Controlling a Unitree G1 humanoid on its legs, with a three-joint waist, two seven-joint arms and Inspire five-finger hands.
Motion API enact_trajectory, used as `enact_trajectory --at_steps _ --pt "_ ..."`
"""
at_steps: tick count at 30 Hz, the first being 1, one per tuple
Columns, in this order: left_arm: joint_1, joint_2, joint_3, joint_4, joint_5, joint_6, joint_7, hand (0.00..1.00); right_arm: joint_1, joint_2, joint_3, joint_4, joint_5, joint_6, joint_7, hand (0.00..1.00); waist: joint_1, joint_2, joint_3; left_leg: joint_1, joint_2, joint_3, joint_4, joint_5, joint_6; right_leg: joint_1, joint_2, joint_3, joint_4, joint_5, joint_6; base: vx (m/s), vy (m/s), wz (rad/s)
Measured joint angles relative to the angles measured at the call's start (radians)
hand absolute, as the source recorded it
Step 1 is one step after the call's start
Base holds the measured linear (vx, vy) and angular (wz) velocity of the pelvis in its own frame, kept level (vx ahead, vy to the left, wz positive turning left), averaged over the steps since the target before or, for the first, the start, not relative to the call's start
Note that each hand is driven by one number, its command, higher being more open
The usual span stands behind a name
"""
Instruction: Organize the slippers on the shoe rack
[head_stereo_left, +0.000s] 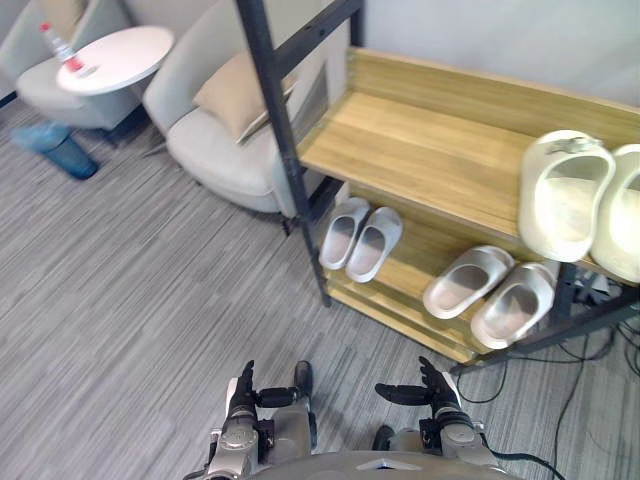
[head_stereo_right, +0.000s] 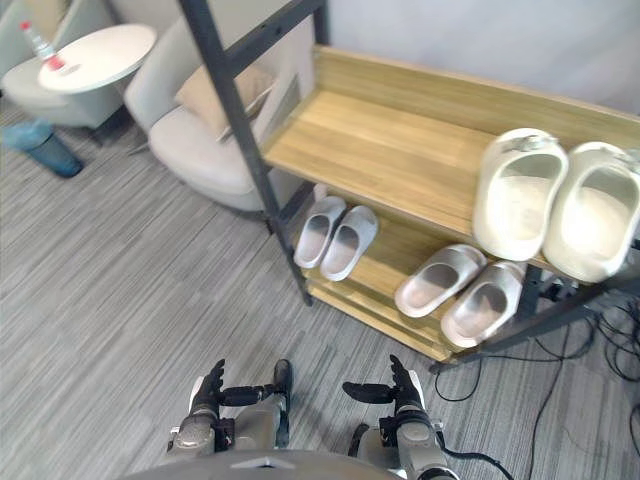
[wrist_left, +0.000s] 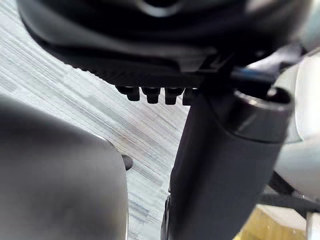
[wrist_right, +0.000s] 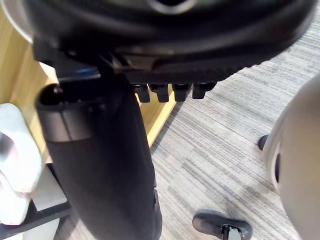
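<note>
All the slippers already sit on the shoe rack (head_stereo_left: 430, 150), which runs from 12 to 4 o'clock. A cream pair (head_stereo_right: 518, 195) lies on the upper shelf at 2 o'clock. On the lower shelf a pale pair (head_stereo_left: 358, 238) lies neat and touching at 12 o'clock, and a grey pair (head_stereo_left: 490, 292) lies side by side at 3 to 4 o'clock. The left hand (head_stereo_left: 243, 400) at 7 o'clock and the right hand (head_stereo_left: 437, 395) at 5 o'clock hang low over the carpet, well apart from the rack. Both have their fingers apart and relaxed, and both are empty. Nothing seems left to do. The grey slippers sit close to the front lip of the lower shelf, so a sideways brush from the fingers could sweep one off onto the floor. The upper board overhangs that shelf, so a hand going in must pass beneath it, and a wrist raised too early would likely knock its front edge and shake the cream pair, which sits near the rack's 3 o'clock end. The black upright (head_stereo_left: 285, 150) at 11 o'clock marks the rack's left corner, and the armchair (head_stereo_left: 215, 140) stands just beside it, so there is little room on that side. Room is better elsewhere: the upper shelf is bare wood from 12 to 1 o'clock, and open carpet lies between the hands and the rack.
</note>
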Motion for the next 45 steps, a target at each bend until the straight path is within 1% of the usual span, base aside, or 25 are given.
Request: enact_trajectory --at_steps 3,5,6,9,13,14,15,16,17,19,23,24,25,26,27,29,30,31,34,36,38,39,40,43,45 --pt "-0.005 -0.001 0.002 0.036 0.002 -0.011 0.000 1.00 -0.003 -0.002 -0.007 0.007 0.000 0.000 0.004 1.00 -0.011 0.001 -0.002 0.063 0.050 0.111 0.171 -0.109 0.020 0.001 -0.015 -0.081 -0.049 0.040 0.013 -0.03 0.091 0.78" --pt "-0.021 0.001 0.001 0.068 0.008 -0.010 -0.001 1.00 -0.006 -0.002 -0.020 0.011 0.000 0.000 0.005 1.00 -0.022 0.002 -0.002 0.148 0.103 0.275 0.128 -0.143 0.027 0.003 -0.033 -0.153 -0.055 0.052 0.033 -0.01 0.170 1.08" --pt "-0.028 -0.002 0.000 0.081 0.021 -0.009 -0.002 1.00 -0.006 0.001 -0.029 0.014 0.000 0.000 0.005 1.00 -0.030 0.010 -0.005 0.178 0.091 0.339 0.045 -0.142 0.019 0.019 -0.036 -0.204 -0.083 0.069 0.060 0.00 0.195 0.99" --pt "-0.024 0.012 0.000 0.086 0.023 -0.004 -0.009 1.00 -0.003 0.025 -0.029 0.015 0.000 0.000 0.011 1.00 -0.034 -0.017 -0.008 0.198 0.034 0.287 -0.048 -0.141 0.020 0.091 -0.042 -0.307 -0.170 0.116 0.104 0.00 0.270 1.10" --pt "-0.019 0.018 -0.001 0.085 0.040 -0.002 -0.018 1.00 0.000 0.051 -0.023 0.015 -0.001 -0.003 0.032 1.00 -0.028 -0.038 -0.019 0.236 -0.069 0.180 -0.099 -0.151 0.068 0.144 -0.153 -0.412 -0.051 0.080 0.159 0.05 0.204 0.93" --pt "-0.019 0.019 -0.003 0.085 0.041 -0.002 -0.022 1.00 -0.001 0.050 -0.023 0.014 -0.001 -0.002 0.039 1.00 -0.026 -0.038 -0.019 0.236 -0.088 0.162 -0.093 -0.173 0.080 0.130 -0.204 -0.412 0.051 0.055 0.158 0.11 0.347 0.90" --pt "-0.018 0.018 -0.009 0.086 0.040 -0.002 -0.025 1.00 -0.006 0.045 -0.023 0.010 -0.001 0.002 0.047 1.00 -0.025 -0.036 -0.016 0.257 -0.118 0.119 -0.089 -0.189 0.099 0.087 -0.301 -0.360 0.272 0.048 0.091 0.14 0.340 0.99" --pt "-0.018 0.021 -0.013 0.085 0.038 -0.003 -0.024 1.00 -0.011 0.041 -0.022 0.006 -0.002 0.004 0.051 1.00 -0.028 -0.043 -0.011 0.282 -0.135 0.080 -0.079 -0.202 0.119 0.024 -0.345 -0.235 0.440 0.090 -0.018 0.16 0.310 1.07" --pt "-0.019 0.024 -0.014 0.084 0.038 -0.003 -0.023 1.00 -0.013 0.040 -0.022 0.005 -0.002 0.004 0.054 1.00 -0.033 -0.043 -0.008 0.291 -0.137 0.048 -0.064 -0.214 0.133 -0.013 -0.333 -0.142 0.510 0.080 -0.008 0.19 0.138 1.09" --pt "-0.022 0.036 -0.012 0.085 0.036 0.001 -0.019 1.00 -0.012 0.040 -0.002 -0.009 -0.002 -0.001 0.062 1.00 -0.041 -0.048 -0.002 0.309 -0.130 -0.058 -0.044 -0.233 0.155 -0.083 -0.201 0.019 0.576 -0.033 0.042 0.21 -0.002 1.36" --pt "-0.028 0.034 -0.006 0.088 0.018 0.003 -0.017 1.00 -0.016 0.021 0.030 -0.026 -0.001 -0.001 0.068 1.00 -0.048 -0.057 0.006 0.346 -0.136 -0.238 -0.042 -0.269 0.158 -0.225 -0.016 0.121 0.390 -0.078 0.044 0.31 -0.070 1.51" --pt "-0.028 0.033 -0.006 0.092 0.019 0.003 -0.010 1.00 -0.011 0.010 0.035 -0.045 0.000 -0.002 0.070 1.00 -0.071 -0.056 0.007 0.351 -0.138 -0.338 -0.023 -0.303 0.142 -0.267 0.053 0.237 0.258 -0.049 0.084 0.46 -0.219 2.38" --pt "-0.024 0.035 -0.007 0.099 0.019 0.003 -0.014 1.00 0.000 0.012 0.030 -0.049 0.017 0.000 0.071 1.00 -0.078 -0.065 0.007 0.364 -0.153 -0.409 0.003 -0.337 0.125 -0.266 0.066 0.286 0.203 0.034 0.069 0.53 -0.292 2.34" --pt "-0.024 0.028 -0.005 0.113 0.019 0.003 -0.013 1.00 0.007 0.005 0.029 -0.040 0.027 0.002 0.070 1.00 -0.066 -0.055 -0.007 0.379 -0.138 -0.454 0.046 -0.366 0.097 -0.241 0.064 0.251 0.235 0.006 0.019 0.49 -0.272 1.52" --pt "-0.022 0.019 0.005 0.113 0.019 0.001 -0.011 1.00 0.002 0.005 0.024 -0.037 0.029 0.003 0.070 1.00 -0.056 -0.041 -0.016 0.357 -0.127 -0.459 0.081 -0.368 0.071 -0.226 0.064 0.225 0.229 -0.008 0.005 0.51 -0.273 1.01" --pt "-0.028 -0.001 0.044 0.110 0.018 -0.001 -0.012 1.00 -0.009 0.006 0.023 -0.039 0.032 0.003 0.069 1.00 -0.052 -0.020 -0.019 0.289 -0.124 -0.442 0.216 -0.354 -0.026 -0.181 0.065 0.174 0.181 -0.018 -0.008 0.43 -0.226 1.01" --pt "-0.024 -0.017 0.102 0.095 0.007 -0.001 -0.015 1.00 -0.014 0.019 0.043 -0.039 0.036 0.006 0.072 1.00 -0.041 -0.013 -0.013 0.186 -0.103 -0.351 0.450 -0.287 -0.118 -0.065 0.089 0.137 0.067 -0.020 -0.013 0.50 -0.251 0.91" --pt "-0.018 -0.020 0.126 0.088 -0.004 -0.001 -0.015 1.00 -0.012 0.026 0.054 -0.039 0.037 0.007 0.072 1.00 -0.034 -0.013 -0.011 0.163 -0.081 -0.297 0.522 -0.292 -0.116 -0.024 0.102 0.132 0.032 -0.020 -0.014 0.50 -0.245 0.67" --pt "-0.004 -0.030 0.197 0.039 -0.063 -0.003 -0.012 1.00 -0.006 0.079 0.055 -0.057 0.042 0.005 0.071 1.00 -0.006 -0.037 0.005 0.042 0.048 -0.027 0.701 -0.356 -0.027 0.184 0.130 0.115 -0.103 -0.026 -0.025 0.51 -0.149 0.23" --pt "-0.012 -0.028 0.196 0.033 -0.063 -0.012 -0.012 1.00 -0.018 0.084 0.055 -0.057 0.042 0.006 0.070 1.00 -0.002 -0.041 0.008 -0.017 0.056 0.024 0.655 -0.373 -0.001 0.221 0.124 0.107 -0.138 -0.026 -0.023 0.51 -0.016 0.21" --pt "-0.042 -0.016 0.189 0.030 -0.061 -0.013 -0.011 1.00 -0.020 0.083 0.055 -0.057 0.042 0.009 0.068 1.00 -0.001 -0.058 0.020 -0.118 0.025 0.105 0.411 -0.317 0.060 0.286 0.103 0.046 -0.163 -0.038 0.036 0.55 0.061 0.53" --pt "-0.043 -0.013 0.180 0.022 -0.059 -0.014 -0.011 1.00 -0.014 0.081 0.055 -0.057 0.042 0.012 0.067 1.00 -0.001 -0.061 0.023 -0.133 0.010 0.128 0.308 -0.246 0.088 0.309 0.103 0.032 -0.162 -0.046 0.053 0.57 0.080 0.56" --pt "-0.046 -0.002 0.164 0.005 -0.054 -0.016 -0.012 1.00 -0.009 0.086 0.057 -0.043 0.041 0.018 0.065 1.00 0.013 -0.090 0.020 -0.132 -0.024 0.132 0.270 -0.156 0.137 0.336 0.088 0.029 -0.155 -0.063 0.081 0.49 0.048 0.53" --pt "-0.060 0.022 0.134 0.014 -0.026 -0.020 -0.014 1.00 -0.032 0.097 0.058 -0.026 0.038 0.022 0.067 1.00 0.016 -0.125 0.014 -0.112 -0.053 0.117 0.274 -0.218 0.156 0.315 0.059 0.061 -0.084 0.027 0.132 0.64 0.091 0.41" --pt "-0.051 0.030 0.131 0.035 -0.025 -0.011 -0.019 1.00 -0.034 0.104 0.056 -0.026 0.035 0.023 0.069 1.00 0.015 -0.124 0.014 -0.022 -0.070 0.116 0.255 -0.267 0.166 0.268 0.028 0.080 0.139 0.117 0.121 0.69 0.141 0.25"
